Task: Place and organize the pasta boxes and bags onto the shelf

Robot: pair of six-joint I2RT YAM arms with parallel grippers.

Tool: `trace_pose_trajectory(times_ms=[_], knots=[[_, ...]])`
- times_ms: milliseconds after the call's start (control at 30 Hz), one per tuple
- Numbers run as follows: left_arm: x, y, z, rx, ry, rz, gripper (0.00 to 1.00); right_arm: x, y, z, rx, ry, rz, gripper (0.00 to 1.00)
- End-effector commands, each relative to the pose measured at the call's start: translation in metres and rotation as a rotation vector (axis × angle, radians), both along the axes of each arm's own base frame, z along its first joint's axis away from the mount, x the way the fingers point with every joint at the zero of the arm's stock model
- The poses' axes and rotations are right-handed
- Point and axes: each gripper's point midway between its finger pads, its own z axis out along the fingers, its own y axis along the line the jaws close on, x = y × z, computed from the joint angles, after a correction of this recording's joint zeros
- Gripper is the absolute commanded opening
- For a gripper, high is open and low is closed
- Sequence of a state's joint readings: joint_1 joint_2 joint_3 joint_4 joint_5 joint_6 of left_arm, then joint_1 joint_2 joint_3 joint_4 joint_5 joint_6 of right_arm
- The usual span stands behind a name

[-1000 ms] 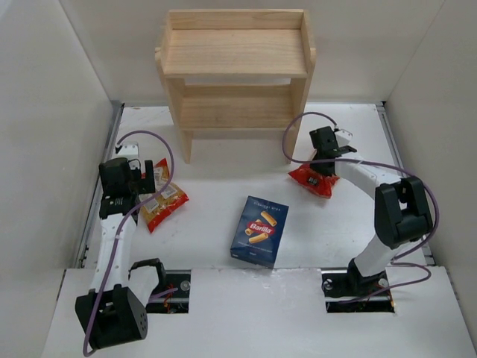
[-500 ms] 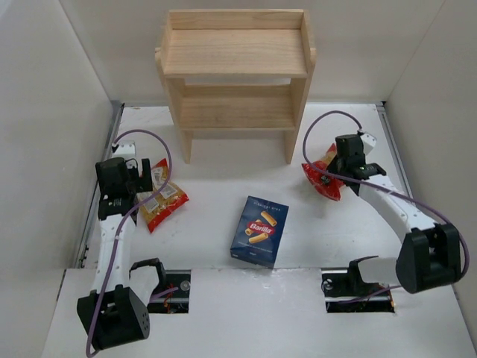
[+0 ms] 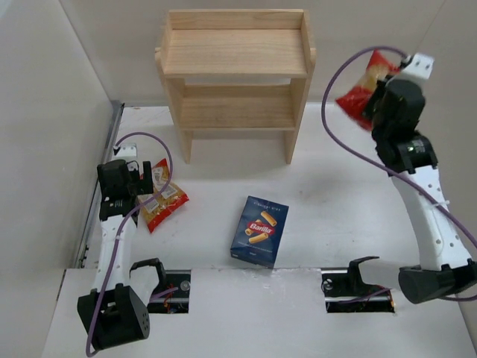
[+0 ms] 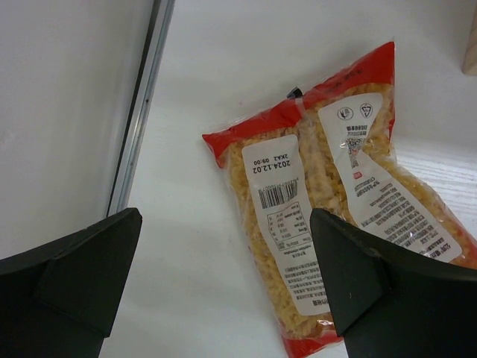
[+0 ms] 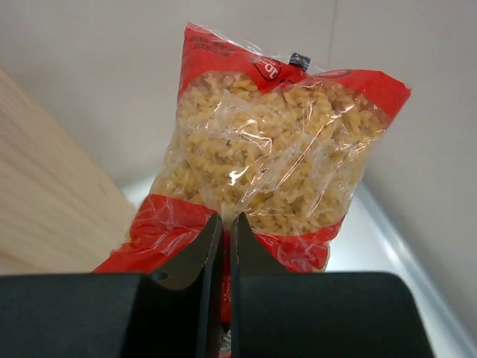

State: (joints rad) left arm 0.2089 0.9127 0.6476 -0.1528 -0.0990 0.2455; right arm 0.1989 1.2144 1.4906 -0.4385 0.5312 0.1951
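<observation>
From above, the shelf [image 3: 235, 52] stands at the far side of the table [image 3: 335, 216], and both its boards are bare. The right arm reaches up high beside the right side of the shelf. The right gripper [image 3: 378, 103] holds the right bag [image 3: 359, 91] in the air, about level with the upper board and apart from it. The blue Barilla box [image 3: 260, 230] lies flat near the middle of the table, in front of the shelf. The left bag [image 3: 165, 201] lies on the table at the left, near the side wall. The left gripper [image 3: 148, 176] is over the far end of this bag.

In the left wrist view, the left gripper [image 4: 225, 246] has its jaws wide apart and nothing is between them. The left bag [image 4: 335, 216] lies flat below, with white printed labels and a barcode facing up. It is more under the right finger [image 4: 380, 291] than under the left one.

In the right wrist view, the right gripper [image 5: 226, 239] has its two fingers almost together, pinching the lower red edge of the right bag [image 5: 276, 149]. The bag stands up above the fingers, and yellow spiral pasta shows through its clear window. A pale wooden part of the shelf [image 5: 45, 201] is at the left, beside the bag.
</observation>
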Motion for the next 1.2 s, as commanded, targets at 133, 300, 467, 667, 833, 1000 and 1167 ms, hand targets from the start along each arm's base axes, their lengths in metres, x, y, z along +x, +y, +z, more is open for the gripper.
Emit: trace_pose_trajectory(times_ms=[133,300,467,667,833,1000,1167], knots=[[0.006,0.005,0.007,0.016,-0.042,0.019,1.0,-0.058,0.025,0.313,-0.088,-0.852,0.027,0.0],[0.002,0.0,0.007,-0.006,-0.053,0.033,1.0,-0.055,0.105,0.37,-0.069,-1.07,0.269,0.0],[-0.002,-0.003,0.014,-0.067,-0.085,0.087,1.0,-0.006,0.19,0.335,-0.057,-1.0,0.45,0.0],[-0.008,0.011,0.015,-0.231,-0.113,0.265,1.0,0.038,0.244,0.268,-0.02,-0.797,0.564,0.0],[-0.008,0.005,-0.009,-0.28,-0.01,0.279,1.0,0.053,0.267,0.227,-0.008,-0.68,0.621,0.04],[0.002,-0.007,-0.016,-0.285,0.039,0.244,0.99,0.07,0.275,0.204,-0.023,-0.612,0.61,0.85],[0.019,-0.043,-0.002,-0.326,0.024,0.139,1.0,0.022,0.252,0.265,-0.035,-0.77,0.576,1.0]])
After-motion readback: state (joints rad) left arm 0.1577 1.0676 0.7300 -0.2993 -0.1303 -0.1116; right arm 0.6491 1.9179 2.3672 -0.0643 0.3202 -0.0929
